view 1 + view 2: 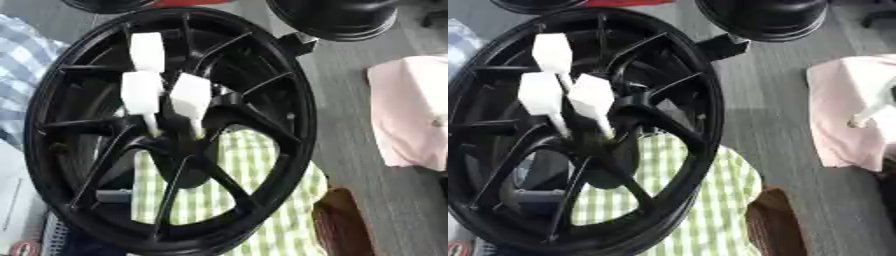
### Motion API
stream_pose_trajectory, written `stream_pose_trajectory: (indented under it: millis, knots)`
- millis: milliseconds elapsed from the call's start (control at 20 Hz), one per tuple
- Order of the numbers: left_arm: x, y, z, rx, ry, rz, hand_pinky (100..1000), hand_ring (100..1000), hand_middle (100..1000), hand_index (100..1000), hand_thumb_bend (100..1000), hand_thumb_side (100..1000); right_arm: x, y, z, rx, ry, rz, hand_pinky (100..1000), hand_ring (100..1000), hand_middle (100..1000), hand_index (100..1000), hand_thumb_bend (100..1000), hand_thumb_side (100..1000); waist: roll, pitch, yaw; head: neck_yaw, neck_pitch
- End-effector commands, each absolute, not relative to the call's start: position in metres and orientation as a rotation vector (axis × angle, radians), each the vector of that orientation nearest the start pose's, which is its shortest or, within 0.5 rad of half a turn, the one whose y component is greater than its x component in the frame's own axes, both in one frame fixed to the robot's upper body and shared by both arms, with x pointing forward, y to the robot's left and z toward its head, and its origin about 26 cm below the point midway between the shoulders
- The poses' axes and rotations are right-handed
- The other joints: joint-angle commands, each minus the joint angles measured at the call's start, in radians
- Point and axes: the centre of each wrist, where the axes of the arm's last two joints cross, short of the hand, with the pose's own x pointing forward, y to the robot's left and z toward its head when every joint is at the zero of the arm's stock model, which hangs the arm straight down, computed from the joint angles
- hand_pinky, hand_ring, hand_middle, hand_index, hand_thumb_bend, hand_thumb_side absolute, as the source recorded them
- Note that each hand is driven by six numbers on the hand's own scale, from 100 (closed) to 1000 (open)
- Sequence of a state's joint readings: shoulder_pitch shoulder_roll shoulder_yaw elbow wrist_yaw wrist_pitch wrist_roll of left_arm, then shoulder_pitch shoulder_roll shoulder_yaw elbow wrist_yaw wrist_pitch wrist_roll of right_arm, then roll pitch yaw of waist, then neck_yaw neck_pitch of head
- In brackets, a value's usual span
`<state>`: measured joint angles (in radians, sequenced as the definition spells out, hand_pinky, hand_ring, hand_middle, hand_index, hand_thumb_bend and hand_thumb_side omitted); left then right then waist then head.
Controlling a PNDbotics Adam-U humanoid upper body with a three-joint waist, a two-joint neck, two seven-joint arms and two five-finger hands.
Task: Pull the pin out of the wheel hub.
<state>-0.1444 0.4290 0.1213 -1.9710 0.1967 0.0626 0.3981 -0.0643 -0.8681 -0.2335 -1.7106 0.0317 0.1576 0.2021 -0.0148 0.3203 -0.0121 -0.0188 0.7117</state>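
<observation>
One black wheel hub (171, 130), three white pins (142, 92) in its centre — one pink cloth (409, 112), one green-checked cloth (254, 200)

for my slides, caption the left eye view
Black wheel hub upright with three white pins in its centre.

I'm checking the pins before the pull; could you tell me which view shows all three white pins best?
The left eye view: the three white pins stand near the centre of the wheel hub. The right eye view shows all three too, nearer the left edge.
</observation>
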Motion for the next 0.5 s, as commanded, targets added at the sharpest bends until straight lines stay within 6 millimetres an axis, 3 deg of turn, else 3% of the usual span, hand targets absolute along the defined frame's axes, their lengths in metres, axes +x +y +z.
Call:
stream_pose_trajectory:
  millis: [50,300,350,400,450,500]
  knots:
    - [0.2804,0.3242,0.1816,0.435,-2.111,0.183,719,642,626,779,100,756,0.2754,-0.4572,0.2095,-0.783,-1.511,0.647,965,943,910,909,363,157,-0.001,-0.030,-0.004,0.007,-0.003]
    - [0.2803,0.3251,0.1820,0.439,-2.108,0.182,719,643,626,779,100,756,0.2722,-0.4629,0.2036,-0.777,-1.515,0.592,966,942,907,908,362,144,-0.005,-0.034,-0.007,0.007,-0.006]
    - [0.2803,0.3251,0.1823,0.440,-2.109,0.182,719,643,626,779,100,749,0.2725,-0.4624,0.2045,-0.774,-1.524,0.587,959,927,878,893,332,233,-0.006,-0.034,-0.007,0.007,-0.005]
    - [0.2803,0.3250,0.1824,0.440,-2.109,0.182,719,643,626,779,100,756,0.2727,-0.4617,0.2054,-0.771,-1.535,0.579,959,927,878,893,332,233,-0.006,-0.033,-0.007,0.007,-0.004]
    - [0.2803,0.3249,0.1825,0.439,-2.109,0.182,719,643,626,779,100,756,0.2733,-0.4602,0.2078,-0.768,-1.555,0.570,950,896,833,870,258,359,-0.006,-0.033,-0.006,0.007,-0.005]
    - [0.2804,0.3247,0.1827,0.438,-2.109,0.181,719,643,626,779,100,756,0.2737,-0.4577,0.2105,-0.764,-1.580,0.559,949,893,829,869,254,364,-0.007,-0.033,-0.005,0.007,-0.006]
